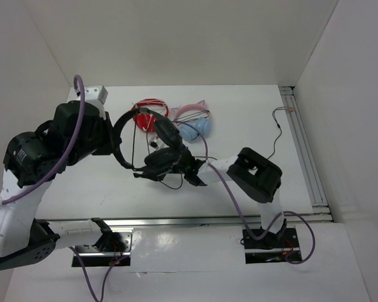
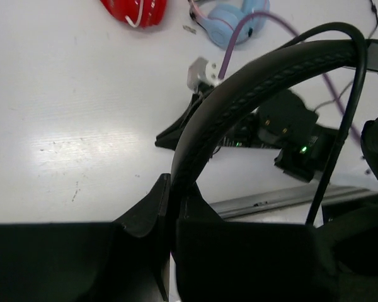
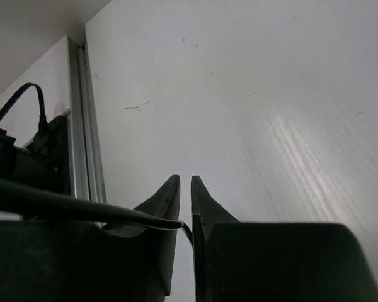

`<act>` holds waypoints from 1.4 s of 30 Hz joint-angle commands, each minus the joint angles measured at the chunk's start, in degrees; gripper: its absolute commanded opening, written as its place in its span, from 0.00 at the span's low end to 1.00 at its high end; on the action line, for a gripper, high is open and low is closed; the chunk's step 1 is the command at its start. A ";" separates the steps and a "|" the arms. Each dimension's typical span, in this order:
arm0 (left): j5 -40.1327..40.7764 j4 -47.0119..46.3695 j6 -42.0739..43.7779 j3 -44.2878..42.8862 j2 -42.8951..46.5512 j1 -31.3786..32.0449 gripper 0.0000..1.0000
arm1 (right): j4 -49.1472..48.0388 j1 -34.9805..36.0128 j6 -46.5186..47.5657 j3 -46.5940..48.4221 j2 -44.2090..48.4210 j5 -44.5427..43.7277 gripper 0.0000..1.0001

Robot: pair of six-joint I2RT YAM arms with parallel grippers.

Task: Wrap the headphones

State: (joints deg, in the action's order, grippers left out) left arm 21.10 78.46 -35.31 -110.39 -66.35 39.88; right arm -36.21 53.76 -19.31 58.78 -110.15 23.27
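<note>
Though the top view hides it, wrist views show the left gripper (image 2: pixel 173 195) clamping the headphones (image 2: pixel 252 85), the right gripper (image 3: pixel 184 189) partly open at the cable (image 3: pixel 82 206) (thin, black).

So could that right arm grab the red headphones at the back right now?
Probably not yet: the right pincer is partly open at the cable, and the black headphones hang between it and the red headphones.

White table (image 1: pixel 252 123) — red headphones (image 1: pixel 142 117), blue headphones (image 1: pixel 190 130)
</note>
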 commanded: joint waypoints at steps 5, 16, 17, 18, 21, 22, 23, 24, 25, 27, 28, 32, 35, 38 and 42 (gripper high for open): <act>9.13 -0.58 -6.87 -14.22 -3.96 -3.58 0.00 | -20.02 3.90 -7.40 -0.51 -9.82 4.51 0.20; 7.38 -4.71 -0.21 -17.59 -17.85 -21.84 0.00 | -17.34 8.02 -7.14 -16.83 -1.85 -10.14 0.00; 7.98 -5.50 0.32 -16.97 -18.46 -23.51 0.00 | -13.23 9.25 -6.45 -17.90 2.96 -16.26 0.00; 9.47 -5.51 -0.89 -16.97 -19.25 -24.66 0.00 | -10.49 12.65 -5.66 -18.61 5.27 -19.72 0.00; 16.06 -3.40 -5.88 -16.97 -23.29 -24.67 0.00 | 3.57 21.08 -4.51 -16.96 13.19 -31.94 0.00; 17.64 -4.09 -6.69 -13.40 -23.30 -24.67 0.00 | 6.73 23.04 -4.51 -16.17 14.86 -33.97 0.00; 18.53 -4.97 -7.92 -11.10 -23.30 -25.54 0.00 | 9.37 24.71 -4.51 -14.42 17.92 -34.95 0.00; 17.40 -5.85 -9.06 -8.73 -23.30 -26.51 0.00 | 12.79 25.95 -4.51 -13.70 19.34 -34.96 0.00; 15.31 -8.90 -9.68 -3.57 -22.69 -28.87 0.00 | 13.96 28.31 -4.51 -13.17 20.75 -34.96 0.00; 12.82 -11.82 -9.86 1.12 -21.29 -29.68 0.00 | 18.07 31.56 -4.51 -11.51 24.87 -37.83 0.00; 13.69 -13.75 -9.87 5.49 -21.28 -29.68 0.00 | 19.67 32.28 -4.51 -10.72 26.29 -39.07 0.00; 20.37 -14.30 -10.82 13.51 -21.27 -27.41 0.00 | 28.80 34.75 -2.67 -4.75 32.18 -41.98 0.00; 22.75 -11.32 -11.88 16.25 -23.04 -23.47 0.00 | 38.20 35.36 1.63 1.75 35.00 -47.94 0.00; 21.96 -10.96 -10.22 22.29 -21.38 -17.24 0.00 | 48.57 32.57 7.26 7.82 35.62 -58.23 0.00; 20.47 -15.61 -5.83 31.17 -17.42 -8.71 0.00 | 57.73 24.83 13.93 14.42 35.62 -64.30 0.00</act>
State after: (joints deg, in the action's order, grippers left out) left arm 41.15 65.45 -42.92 -82.74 -88.18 26.59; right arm 9.30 83.29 -12.51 69.23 -76.12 -30.74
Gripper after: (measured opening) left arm 0.117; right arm 0.007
